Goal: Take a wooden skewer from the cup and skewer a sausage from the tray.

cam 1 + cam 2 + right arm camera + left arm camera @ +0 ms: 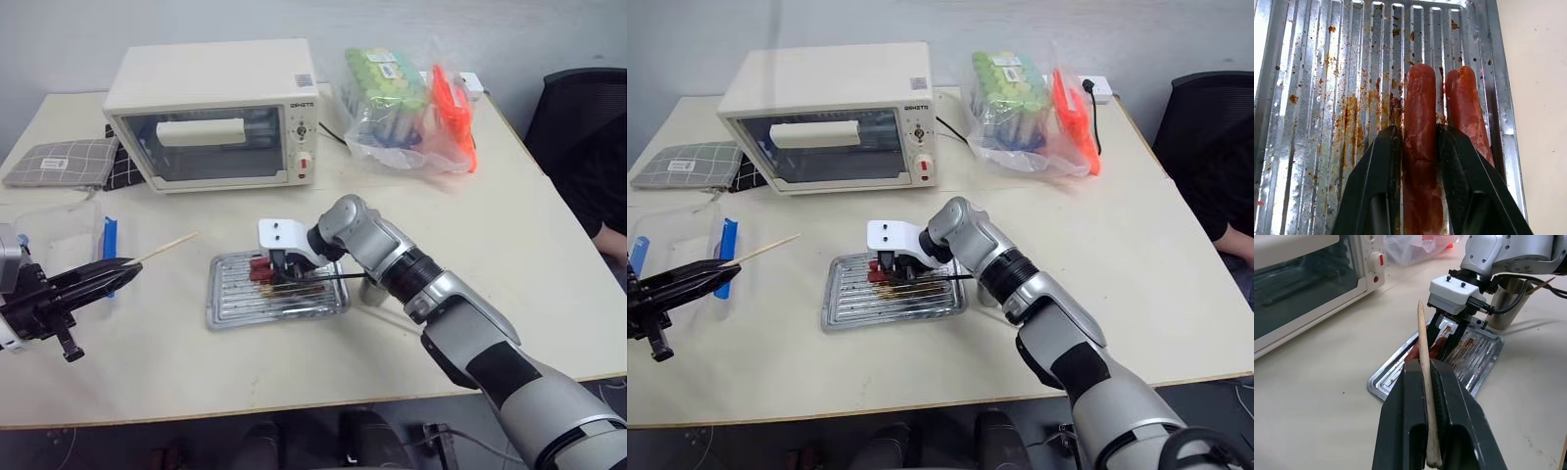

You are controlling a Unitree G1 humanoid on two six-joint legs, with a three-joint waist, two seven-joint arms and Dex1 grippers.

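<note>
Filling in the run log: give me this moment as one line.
left gripper: shut on wooden skewer | right gripper: shut on sausage in tray | second sausage: alongside

My wooden skewer (1423, 362) is a thin pale stick with a pointed tip, clamped between the fingers of my left gripper (118, 270) and jutting out toward the tray (235, 311). That tray is shallow, silver, ridged and grease-stained, flat on the table. Two glossy red-brown sausages lie side by side in it; the sausage (1420, 142) sits squeezed between the fingers of my right gripper (1418, 142). The silver cup (1508, 303) stands upright just beyond the tray.
</note>
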